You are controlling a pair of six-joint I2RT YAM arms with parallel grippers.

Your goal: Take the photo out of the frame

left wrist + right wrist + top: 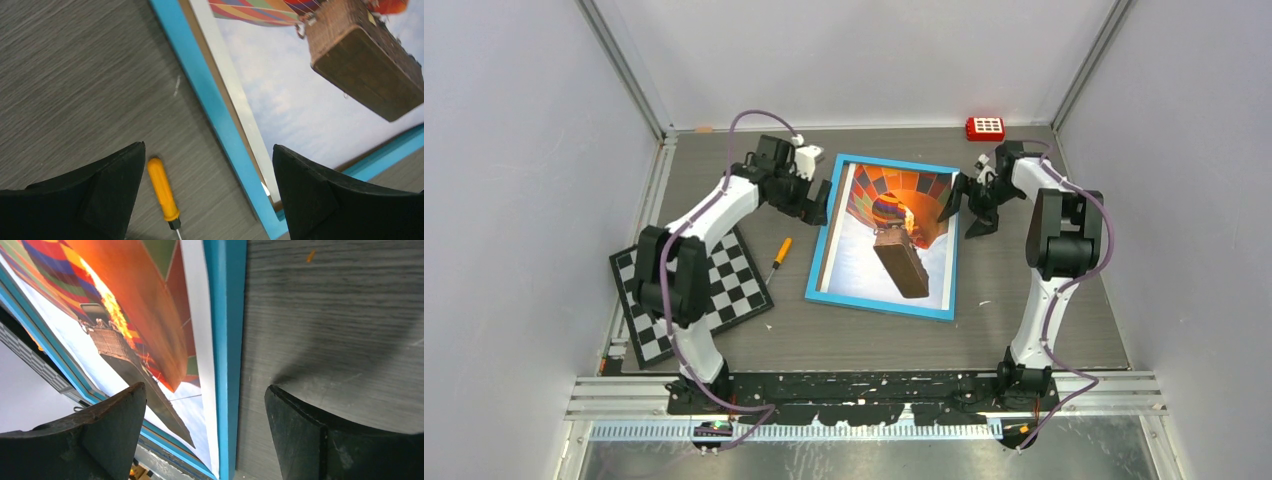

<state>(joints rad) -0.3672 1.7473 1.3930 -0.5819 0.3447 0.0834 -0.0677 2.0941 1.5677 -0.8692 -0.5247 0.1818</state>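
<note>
One frame (820, 252), thin and bright blue, lies flat on the grey worktop (874, 345) in the middle of the top view. Its long sides run from top to bottom of the picture and lean slightly to the right. One photo (864, 268) sits inside it, face up: an orange-red striped balloon, a dark basket, blue sky and white cloud.

There are two arms, each ending in one hand with two black fingers. The left hand (816, 200) is at the upper left corner of the frame and is released. In its wrist view the fingers (100, 195) stand wide apart with nothing gripped. Between them appear the frame's blue edge (210, 100), a strip of white margin and the sky of the photo (290, 100).

The right hand (964, 205) is at the upper right of the frame, by its right edge, and is also released. In its wrist view the two fingers (100, 435) are spread, one low over the photo (140, 300) and one low over bare worktop, with the blue edge (227, 315) running between them. Whether either finger touches the frame cannot be told.

One screwdriver (780, 258) with an orange handle lies just left of the frame, apart from it. One black-and-white chequered board (739, 275) lies at the left, partly under the left arm. One small red block (985, 128) with white spots sits at the top right, near the back wall.
</note>
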